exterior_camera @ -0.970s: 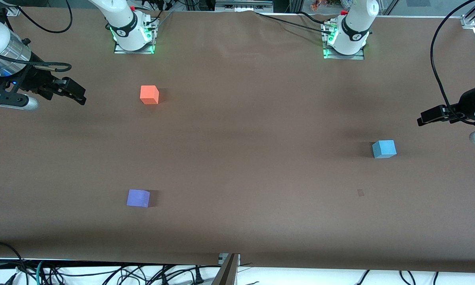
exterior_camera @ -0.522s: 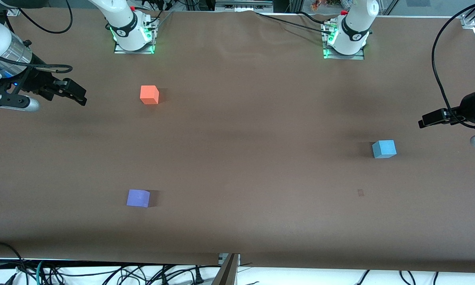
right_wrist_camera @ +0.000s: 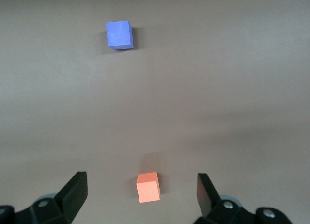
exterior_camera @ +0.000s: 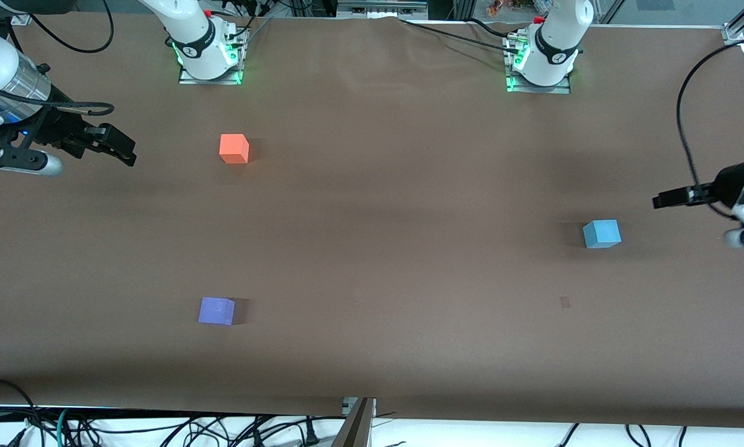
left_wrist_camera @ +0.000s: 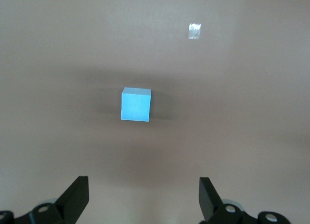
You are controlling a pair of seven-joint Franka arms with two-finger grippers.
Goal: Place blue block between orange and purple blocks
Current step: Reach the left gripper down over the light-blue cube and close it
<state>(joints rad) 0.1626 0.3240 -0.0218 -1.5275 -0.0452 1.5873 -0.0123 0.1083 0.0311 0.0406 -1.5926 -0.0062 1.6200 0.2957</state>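
Observation:
The blue block (exterior_camera: 602,233) sits on the brown table toward the left arm's end; it also shows in the left wrist view (left_wrist_camera: 135,104). My left gripper (exterior_camera: 664,200) hovers beside it, open and empty (left_wrist_camera: 144,192). The orange block (exterior_camera: 234,149) sits near the right arm's base. The purple block (exterior_camera: 216,310) lies nearer the front camera than the orange one. My right gripper (exterior_camera: 122,151) hovers at the right arm's end of the table, open and empty (right_wrist_camera: 140,181), with the orange block (right_wrist_camera: 147,186) and purple block (right_wrist_camera: 119,35) in its view.
A small pale patch (exterior_camera: 564,302) marks the table nearer the front camera than the blue block; it also shows in the left wrist view (left_wrist_camera: 194,30). Cables (exterior_camera: 161,428) hang along the table's front edge. Both arm bases (exterior_camera: 207,53) stand at the back.
My left gripper has shifted a little toward the blue block and turned. The right gripper has barely moved. The three blocks have not moved.

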